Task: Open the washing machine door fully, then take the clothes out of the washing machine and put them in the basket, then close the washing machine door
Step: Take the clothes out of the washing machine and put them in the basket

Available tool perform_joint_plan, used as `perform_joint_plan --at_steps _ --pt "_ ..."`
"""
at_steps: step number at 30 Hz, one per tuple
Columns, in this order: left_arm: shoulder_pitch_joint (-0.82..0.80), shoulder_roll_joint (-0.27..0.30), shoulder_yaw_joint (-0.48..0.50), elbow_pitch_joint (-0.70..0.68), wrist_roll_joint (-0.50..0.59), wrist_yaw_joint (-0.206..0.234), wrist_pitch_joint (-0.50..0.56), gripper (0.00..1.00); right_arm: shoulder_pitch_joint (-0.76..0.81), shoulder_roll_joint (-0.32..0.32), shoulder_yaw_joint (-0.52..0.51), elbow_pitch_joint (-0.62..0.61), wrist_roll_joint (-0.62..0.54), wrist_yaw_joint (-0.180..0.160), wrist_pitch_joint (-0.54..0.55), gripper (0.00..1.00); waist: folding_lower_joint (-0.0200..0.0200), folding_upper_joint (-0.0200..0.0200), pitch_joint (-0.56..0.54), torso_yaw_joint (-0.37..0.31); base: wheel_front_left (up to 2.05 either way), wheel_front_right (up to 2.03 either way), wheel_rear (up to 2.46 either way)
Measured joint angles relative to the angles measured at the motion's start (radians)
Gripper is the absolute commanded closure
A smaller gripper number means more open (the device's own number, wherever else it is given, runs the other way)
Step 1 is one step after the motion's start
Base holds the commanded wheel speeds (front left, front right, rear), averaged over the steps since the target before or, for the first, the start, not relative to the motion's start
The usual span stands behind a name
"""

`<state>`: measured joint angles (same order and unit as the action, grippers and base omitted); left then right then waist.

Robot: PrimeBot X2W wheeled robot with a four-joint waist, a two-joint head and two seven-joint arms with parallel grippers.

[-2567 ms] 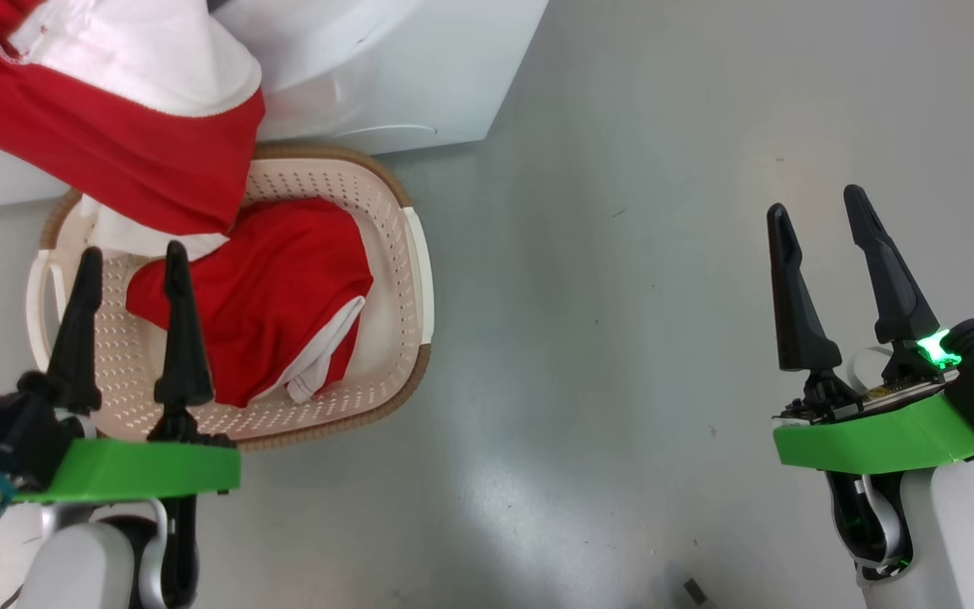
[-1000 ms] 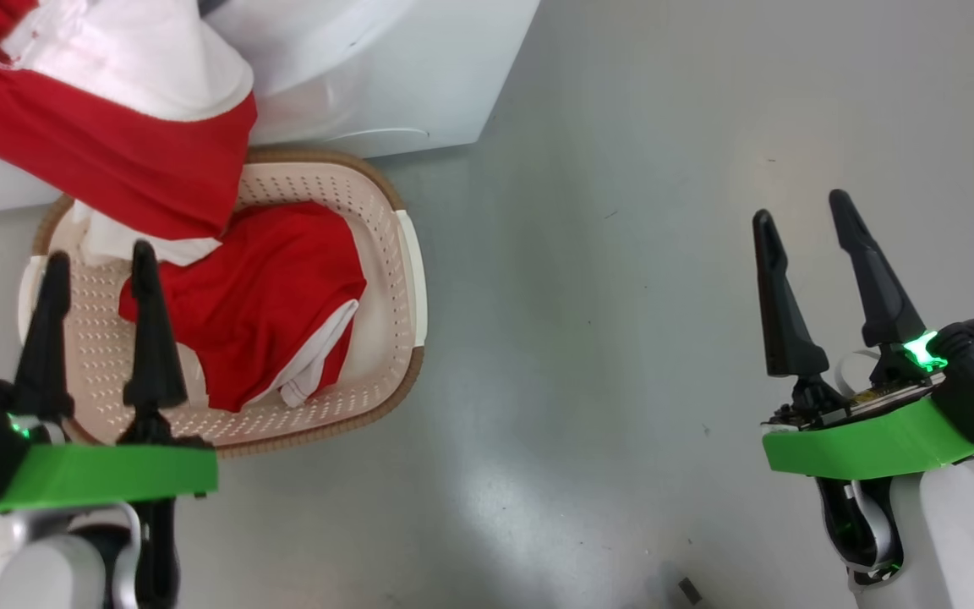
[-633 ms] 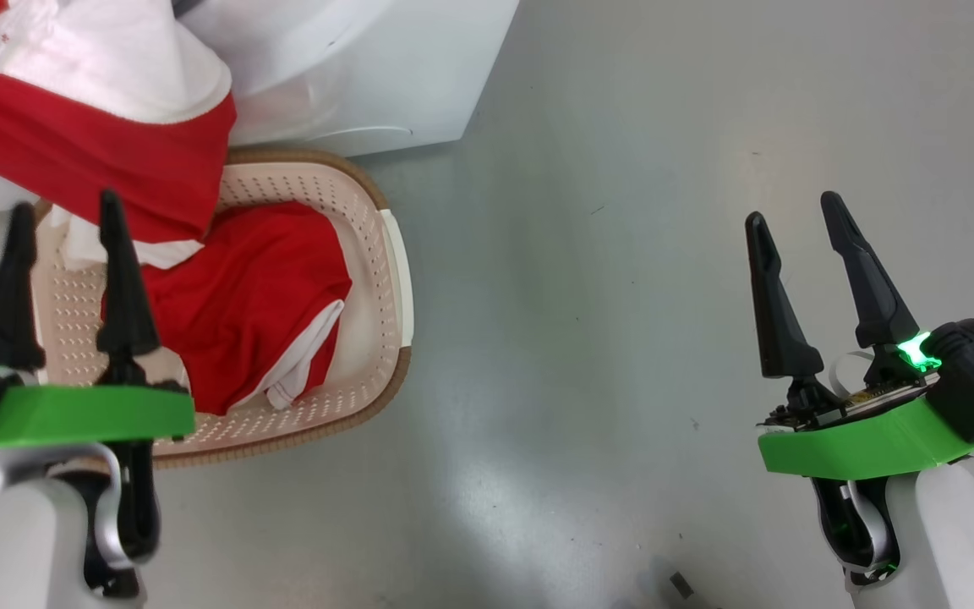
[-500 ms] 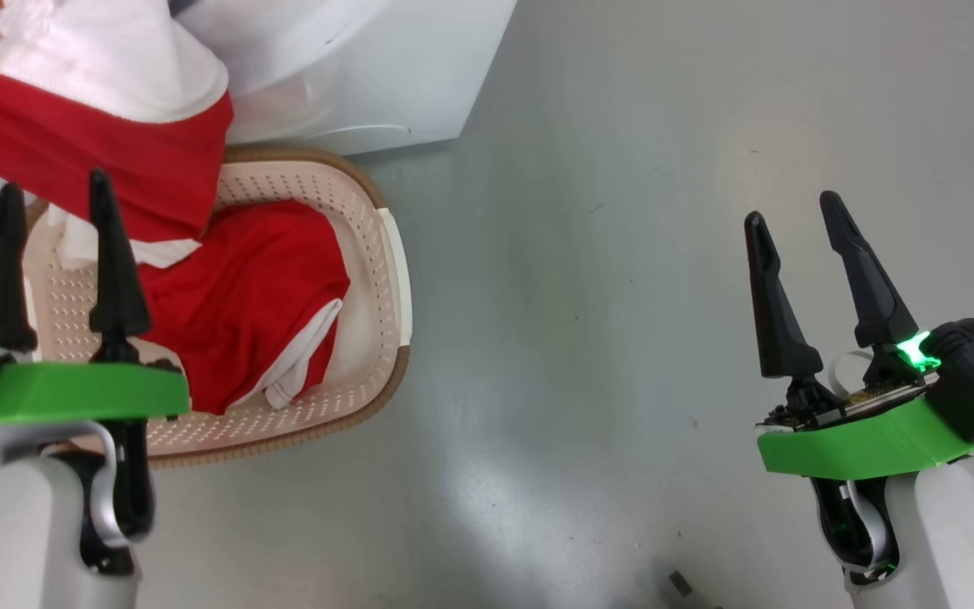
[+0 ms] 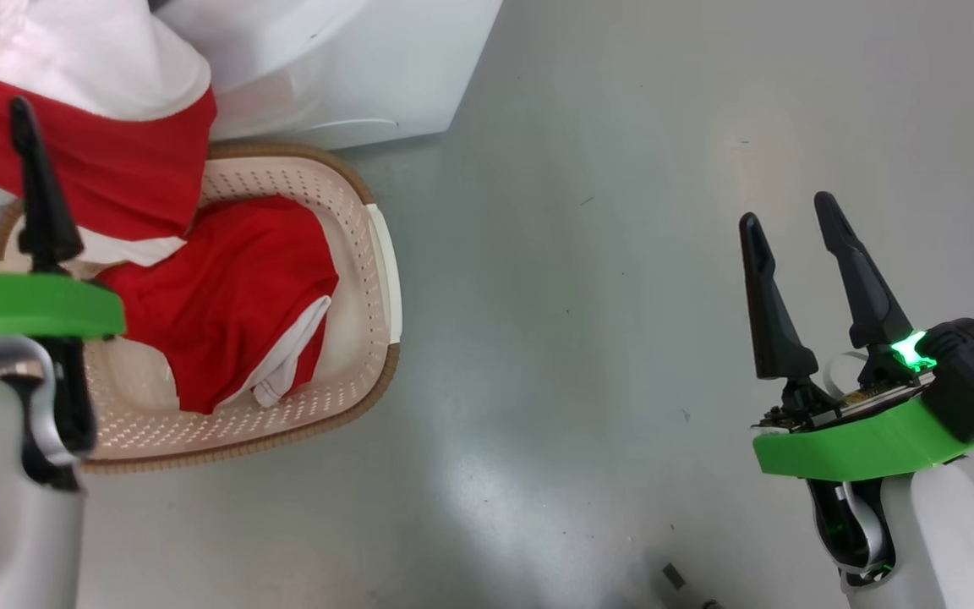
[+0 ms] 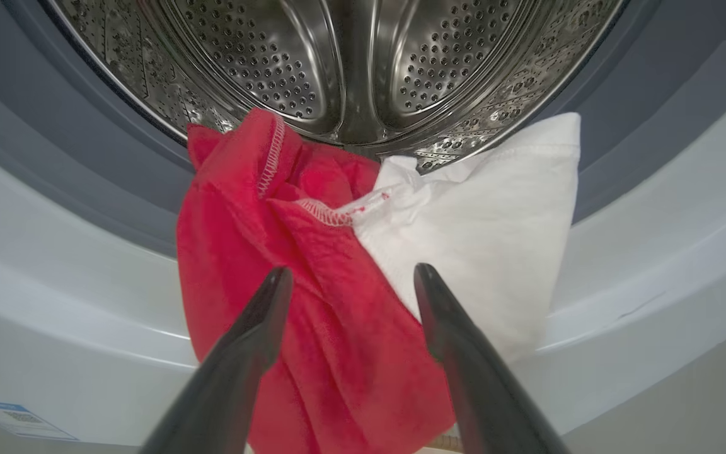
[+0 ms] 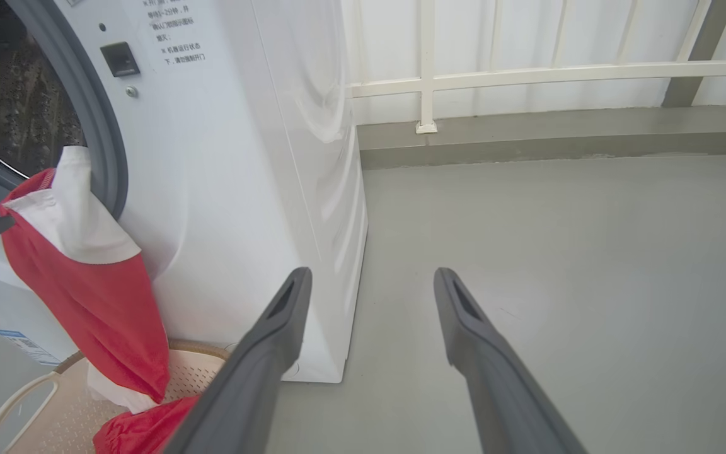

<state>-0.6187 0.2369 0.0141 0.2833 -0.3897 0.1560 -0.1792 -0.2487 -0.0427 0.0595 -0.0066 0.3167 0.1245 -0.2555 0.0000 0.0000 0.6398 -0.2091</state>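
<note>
Left wrist view puts our left gripper [image 6: 351, 271] right in front of the red-and-white garment [image 6: 312, 315], which hangs out over the lip of the drum [image 6: 350, 63]. The fingers are spread wide and hold nothing. Our right gripper [image 5: 785, 209] is just as wide apart and empty, over bare floor [image 5: 580, 355] well apart from the basket [image 5: 385, 279].

The risk, as we judge it, is that the cloth is soft and limp. A shallow pinch could catch one layer and slip, or the trailing end could drag on the rubber seal [image 6: 640, 113] and drop beside the basket, inside which another red piece [image 5: 233, 313] already lies.

The drum is shiny perforated steel with rounded ribs. The basket is pale plastic dotted with holes and has a brown rim. The washing machine [image 7: 243, 189] is smooth, glossy white.
</note>
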Motion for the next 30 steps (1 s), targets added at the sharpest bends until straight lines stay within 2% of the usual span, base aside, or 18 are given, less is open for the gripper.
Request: perform_joint_plan --at_steps 4,7,26,28,30 --pt "-0.039 0.008 0.005 0.053 0.000 -0.008 -0.008 0.00 0.000 0.000 0.011 0.000 0.000 0.000 0.000 0.00 0.0000 0.0000 0.004 -0.004 0.00 0.00 0.00" --pt "-0.088 0.012 0.018 0.123 -0.020 -0.034 -0.025 0.00 -0.001 0.000 0.014 0.000 0.001 0.000 0.000 0.00 0.0000 0.0000 0.010 -0.009 0.00 0.00 0.00" --pt "-0.231 0.048 0.008 0.362 -0.016 -0.070 -0.062 0.00 -0.002 0.000 0.018 0.004 0.008 0.000 0.000 0.00 0.0000 0.0000 0.016 -0.022 0.00 0.00 0.00" --pt "-0.242 0.051 0.007 0.381 -0.016 -0.078 -0.065 0.41 -0.002 0.000 0.019 0.004 0.008 0.000 0.000 0.00 0.0000 0.0000 0.014 -0.023 0.00 0.00 0.00" --pt "-0.251 0.053 0.005 0.394 -0.016 -0.087 -0.065 0.70 -0.002 0.000 0.019 0.004 0.008 0.000 0.000 0.00 0.0000 0.0000 0.011 -0.024 0.00 0.00 0.00"
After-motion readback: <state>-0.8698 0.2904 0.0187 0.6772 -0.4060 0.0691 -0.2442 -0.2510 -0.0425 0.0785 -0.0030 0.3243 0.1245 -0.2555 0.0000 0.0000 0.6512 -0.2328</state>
